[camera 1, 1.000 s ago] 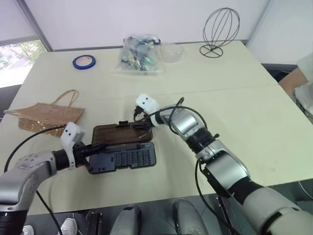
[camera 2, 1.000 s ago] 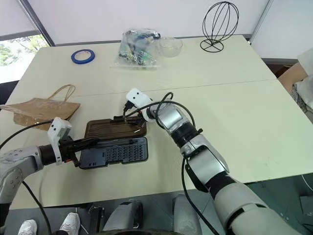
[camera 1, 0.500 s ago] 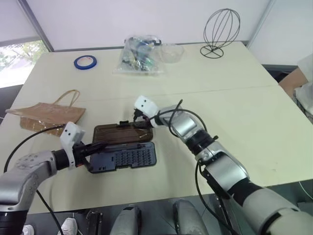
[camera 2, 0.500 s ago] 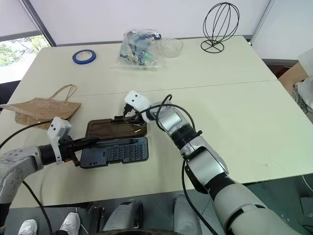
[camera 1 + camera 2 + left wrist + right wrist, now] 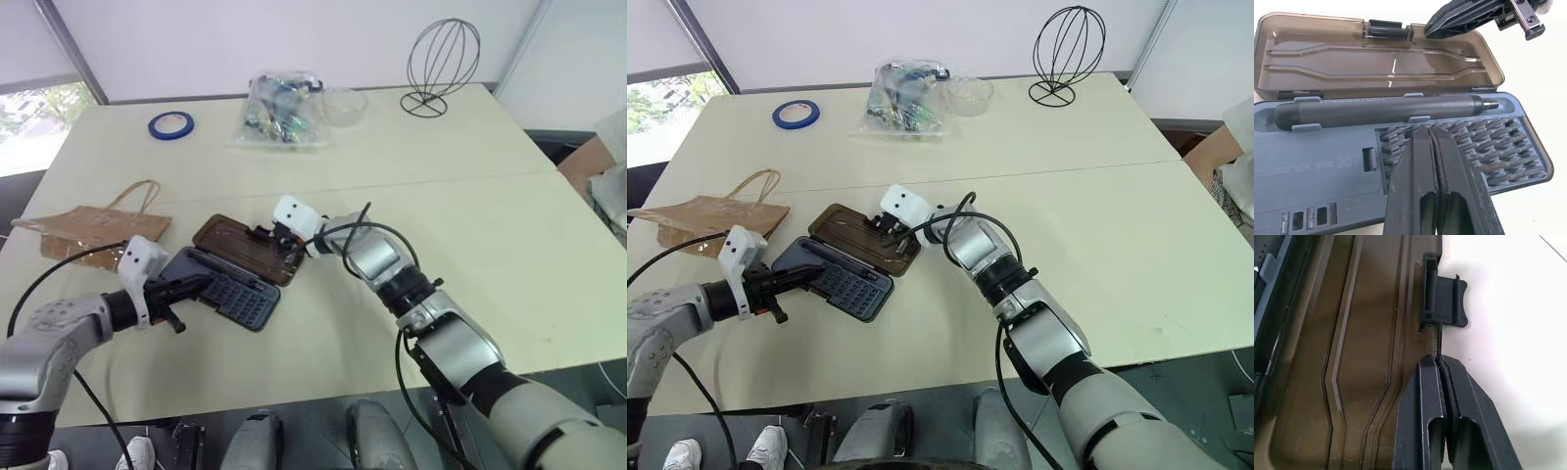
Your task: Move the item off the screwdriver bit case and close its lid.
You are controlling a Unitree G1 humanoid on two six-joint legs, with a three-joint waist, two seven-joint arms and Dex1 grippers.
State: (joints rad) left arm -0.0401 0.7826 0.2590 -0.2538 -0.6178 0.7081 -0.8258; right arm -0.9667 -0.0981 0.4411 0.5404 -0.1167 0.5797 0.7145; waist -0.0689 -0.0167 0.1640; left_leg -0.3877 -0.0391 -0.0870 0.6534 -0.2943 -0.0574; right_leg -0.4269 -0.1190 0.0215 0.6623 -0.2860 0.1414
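right end effector [image 5: 1442, 363] pinching lid [image 5: 1366, 333] edge

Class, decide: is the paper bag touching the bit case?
Apart. The left eye view shows bare table between the paper bag and the bit case.

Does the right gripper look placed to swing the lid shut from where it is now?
Probably yes. The right gripper, fingers shut, sits at the lid's outer rim beside its latch tab; nothing lies on the open tray.
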